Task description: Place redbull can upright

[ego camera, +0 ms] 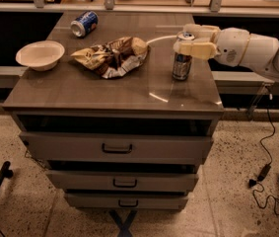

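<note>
The redbull can (182, 65) is slim, silver and blue, and stands upright on the right side of the table (129, 95). I cannot tell whether its base touches the tabletop. My gripper (192, 41) reaches in from the right and is open around the can's upper part, with its pale fingers (198, 49) on either side of the silver top. The white arm stretches off to the right edge of the view.
A crumpled chip bag (112, 56) lies mid-table, just left of the can. A white bowl (40, 54) sits at the left. A shorter dark-blue can (84, 23) lies on its side at the back left. Drawers (115, 148) are below, and the table's right edge is close to the can.
</note>
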`<move>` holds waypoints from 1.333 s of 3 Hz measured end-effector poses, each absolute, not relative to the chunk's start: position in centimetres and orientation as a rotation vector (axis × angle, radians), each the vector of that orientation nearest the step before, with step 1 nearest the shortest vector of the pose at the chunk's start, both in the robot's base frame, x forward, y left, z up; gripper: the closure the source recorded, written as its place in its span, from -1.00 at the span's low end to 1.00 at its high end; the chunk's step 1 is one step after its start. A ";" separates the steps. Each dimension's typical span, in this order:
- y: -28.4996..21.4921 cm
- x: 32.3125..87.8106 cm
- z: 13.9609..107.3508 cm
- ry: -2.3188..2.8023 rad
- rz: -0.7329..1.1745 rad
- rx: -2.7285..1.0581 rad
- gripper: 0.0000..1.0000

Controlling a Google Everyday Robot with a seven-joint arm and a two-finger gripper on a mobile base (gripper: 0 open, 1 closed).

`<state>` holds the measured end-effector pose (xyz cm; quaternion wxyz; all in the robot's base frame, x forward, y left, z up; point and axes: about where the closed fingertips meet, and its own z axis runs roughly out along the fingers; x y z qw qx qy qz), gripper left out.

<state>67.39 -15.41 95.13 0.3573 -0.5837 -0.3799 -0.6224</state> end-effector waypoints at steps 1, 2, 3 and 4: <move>-15.2 67.4 95.2 -0.976 -1.599 -1.506 -1.00; -16.5 67.3 95.5 -0.972 -1.617 -1.528 -1.00; -19.7 66.7 97.0 -0.943 -1.672 -1.553 -1.00; -19.7 66.7 97.0 -0.943 -1.672 -1.553 -1.00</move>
